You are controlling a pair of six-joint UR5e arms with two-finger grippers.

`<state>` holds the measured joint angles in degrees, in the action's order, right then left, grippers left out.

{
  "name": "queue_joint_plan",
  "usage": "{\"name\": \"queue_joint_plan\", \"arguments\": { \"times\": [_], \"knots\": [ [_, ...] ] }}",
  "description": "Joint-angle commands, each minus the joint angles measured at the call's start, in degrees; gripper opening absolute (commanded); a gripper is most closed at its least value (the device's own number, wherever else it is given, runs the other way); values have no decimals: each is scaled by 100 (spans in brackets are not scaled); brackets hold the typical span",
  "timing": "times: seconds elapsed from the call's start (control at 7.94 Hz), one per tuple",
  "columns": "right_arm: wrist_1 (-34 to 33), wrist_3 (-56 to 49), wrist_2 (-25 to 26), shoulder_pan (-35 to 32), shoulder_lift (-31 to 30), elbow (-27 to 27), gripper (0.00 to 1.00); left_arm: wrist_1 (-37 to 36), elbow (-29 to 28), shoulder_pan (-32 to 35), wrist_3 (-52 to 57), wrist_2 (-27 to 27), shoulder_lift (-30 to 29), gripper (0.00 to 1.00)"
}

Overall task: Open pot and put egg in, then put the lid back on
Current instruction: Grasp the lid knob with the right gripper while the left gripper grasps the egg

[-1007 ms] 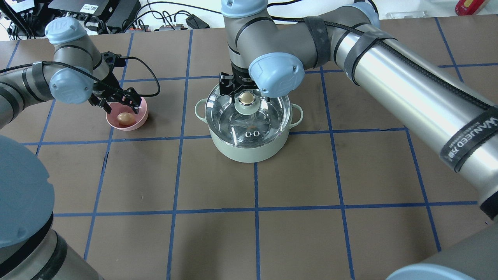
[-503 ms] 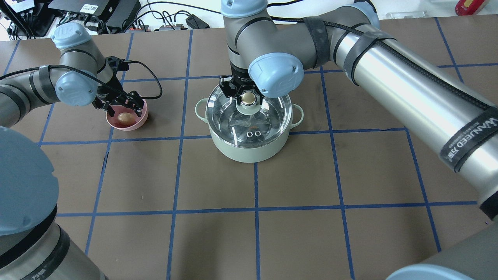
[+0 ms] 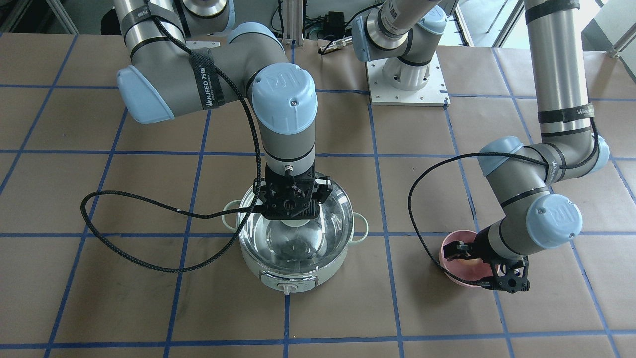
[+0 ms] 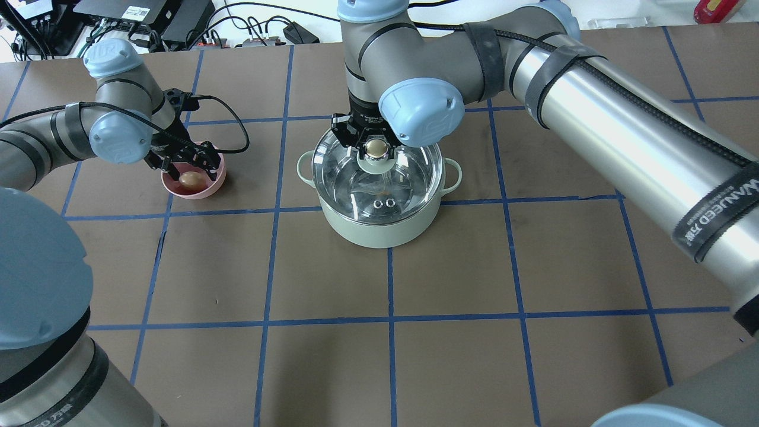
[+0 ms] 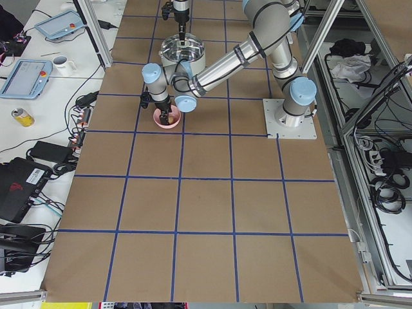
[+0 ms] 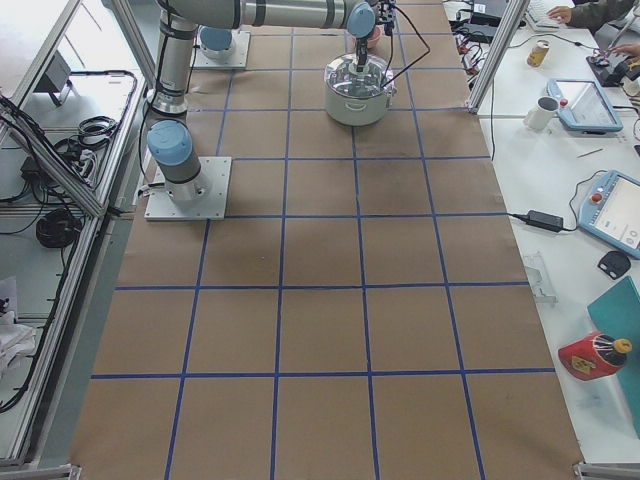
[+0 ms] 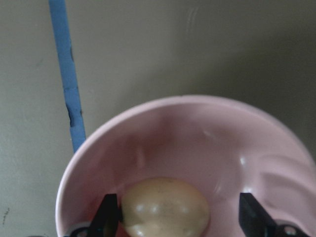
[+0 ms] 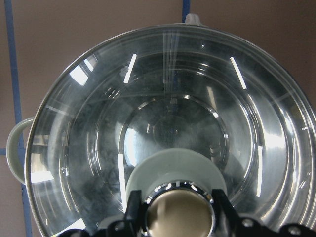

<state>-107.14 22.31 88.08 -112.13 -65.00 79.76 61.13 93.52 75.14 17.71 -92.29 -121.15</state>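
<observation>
Toward far edge, pot (image 4: 379, 231): lid (image 4: 415, 172) on.
Right gripper (image 4: 375, 149): I see it pinching the lid.
Left gripper (image 7: 180, 217): spread around egg (image 7: 165, 207).

Bright, even overhead light; white glare streaks on the lid (image 8: 173, 98); soft shadows; left wrist view slightly blurred.

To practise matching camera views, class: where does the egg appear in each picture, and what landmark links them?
Overhead: egg upper left, in the pink bowl.
Front-facing: partly hidden, in the bowl, lower right.
Exterior left: too small to tell; bowl upper left.
Exterior right: not visible.
Left wrist: bottom centre, in the bowl.
Right wrist: not in it.
Shared landmark: the pink bowl.
</observation>
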Motion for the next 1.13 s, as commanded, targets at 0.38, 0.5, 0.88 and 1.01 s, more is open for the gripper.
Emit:
{"name": "queue_joint_plan", "arguments": {
  "times": [0.38, 0.5, 0.88, 1.01],
  "knots": [
    [140, -165, 24, 85, -468, -48, 0, -31, 52, 0, 4, -8, -5, 75],
    [341, -365, 85, 173, -670, -48, 0, -31, 61, 0, 4, -8, -5, 75],
    [1078, -1148, 25, 1014, -1391, -4, 0, -31, 61, 0, 4, 1, 3, 53],
    [1403, -1585, 94, 1287, -1645, 40, 0, -31, 35, 0, 13, 1, 47, 52]
  ]
}}
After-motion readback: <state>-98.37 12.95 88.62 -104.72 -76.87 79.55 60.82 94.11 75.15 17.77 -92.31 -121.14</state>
